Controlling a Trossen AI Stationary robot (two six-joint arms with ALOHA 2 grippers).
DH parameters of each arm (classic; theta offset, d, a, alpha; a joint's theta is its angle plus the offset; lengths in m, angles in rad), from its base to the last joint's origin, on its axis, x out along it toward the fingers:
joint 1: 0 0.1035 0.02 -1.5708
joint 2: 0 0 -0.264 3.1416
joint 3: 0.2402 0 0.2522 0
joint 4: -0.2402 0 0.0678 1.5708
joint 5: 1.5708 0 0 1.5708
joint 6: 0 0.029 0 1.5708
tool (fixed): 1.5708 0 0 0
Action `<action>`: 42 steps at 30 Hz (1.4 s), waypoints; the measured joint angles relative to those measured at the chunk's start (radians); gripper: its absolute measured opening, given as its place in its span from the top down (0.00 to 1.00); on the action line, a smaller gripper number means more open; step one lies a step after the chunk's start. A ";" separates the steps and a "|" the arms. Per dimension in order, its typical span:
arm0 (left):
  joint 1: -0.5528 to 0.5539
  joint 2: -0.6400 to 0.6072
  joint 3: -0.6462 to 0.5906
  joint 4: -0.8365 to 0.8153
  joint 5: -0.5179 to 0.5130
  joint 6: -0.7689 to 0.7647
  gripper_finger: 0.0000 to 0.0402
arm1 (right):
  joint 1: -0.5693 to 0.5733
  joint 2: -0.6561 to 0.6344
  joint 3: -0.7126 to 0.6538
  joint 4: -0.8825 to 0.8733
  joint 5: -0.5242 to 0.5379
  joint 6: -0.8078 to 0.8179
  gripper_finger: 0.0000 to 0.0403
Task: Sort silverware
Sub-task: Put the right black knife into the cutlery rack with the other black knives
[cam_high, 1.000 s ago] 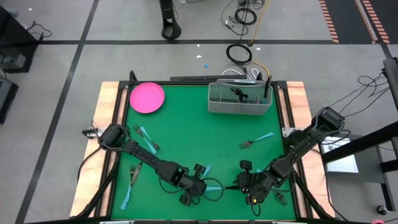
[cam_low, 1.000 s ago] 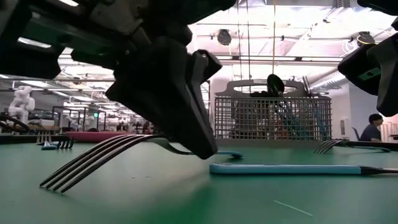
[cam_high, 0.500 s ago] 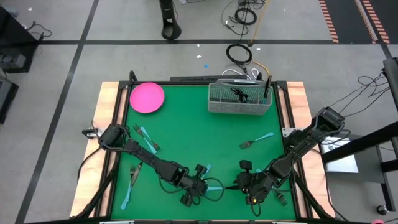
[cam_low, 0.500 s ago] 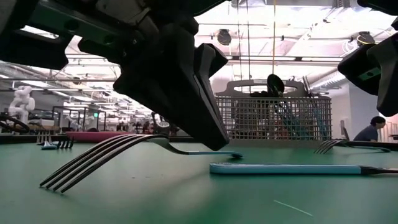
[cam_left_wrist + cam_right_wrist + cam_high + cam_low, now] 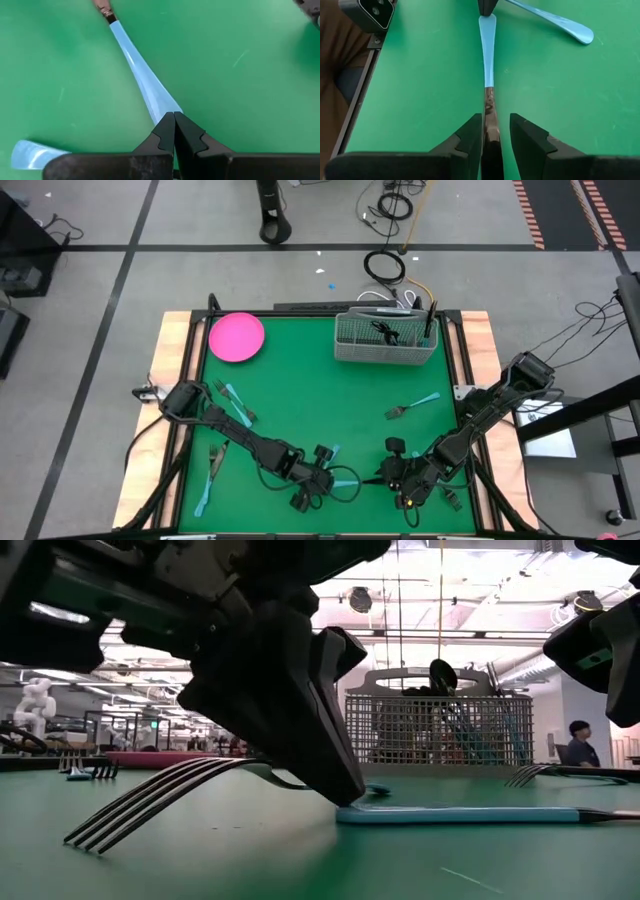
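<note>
A piece of silverware lies flat on the green mat near the table's front edge; it has a light blue handle [image 5: 487, 47] and a narrow dark head [image 5: 490, 107]. My left gripper [image 5: 174, 119] is shut, with its tips at the handle's wide free end. My right gripper [image 5: 495, 120] stands open with one finger on each side of the dark head; no touch shows. A fork [image 5: 160, 795] lies just behind, tines on the mat, its blue handle end [image 5: 560, 24] beside the left fingertips. My left gripper has its shut fingertips [image 5: 345, 795] down on the wide free end of the blue handle [image 5: 162, 107]. The fingers slant down from above and lie roughly along the handle. The piece lies level on the mat [image 5: 460, 812].
A gray wire basket [image 5: 385, 340] with silverware in it stands at the far edge, and a pink plate [image 5: 237, 337] is at the far left. More silverware lies on the mat: a fork [image 5: 410, 407] to the right and several pieces [image 5: 225, 420] along the left side.
My left gripper's shut fingertips have lifted slightly, shifted a little along the table, and come down on the end of the blue handle. The silverware has not moved.
</note>
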State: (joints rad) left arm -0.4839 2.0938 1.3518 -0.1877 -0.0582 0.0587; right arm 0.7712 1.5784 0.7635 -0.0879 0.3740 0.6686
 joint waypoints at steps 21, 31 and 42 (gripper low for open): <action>0.021 0.040 0.004 0.015 0.094 -0.077 1.00 | 0.000 0.000 0.000 0.009 -0.032 0.009 0.76; 0.030 0.042 -0.031 0.058 0.122 -0.102 1.00 | -0.013 0.109 -0.001 0.067 -0.034 -0.083 0.59; 0.034 0.042 -0.035 0.058 0.136 -0.104 1.00 | -0.033 0.137 0.000 0.203 -0.009 -0.133 0.58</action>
State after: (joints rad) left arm -0.4500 2.1361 1.3163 -0.1293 0.0774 -0.0453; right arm 0.7382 1.7152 0.7631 0.1153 0.3653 0.5351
